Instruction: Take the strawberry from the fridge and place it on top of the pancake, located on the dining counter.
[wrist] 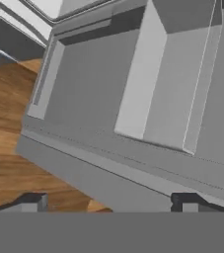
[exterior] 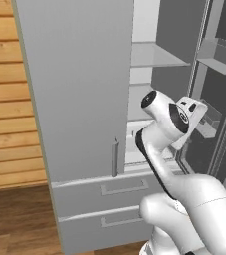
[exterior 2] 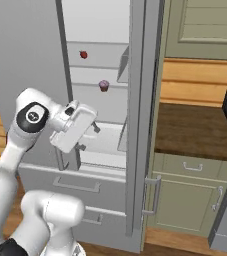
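Fridge (exterior: 79,89) top cut off; strawberry (exterior 2: 83,54) detail indiscernible.

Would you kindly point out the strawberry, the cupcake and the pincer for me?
strawberry (exterior 2: 83,54): right base view, middle of the red berry on an upper fridge shelf.
cupcake (exterior 2: 104,86): right base view, its pink-purple top, one shelf lower.
pincer (exterior 2: 87,137): right base view, midway between the fingertips.
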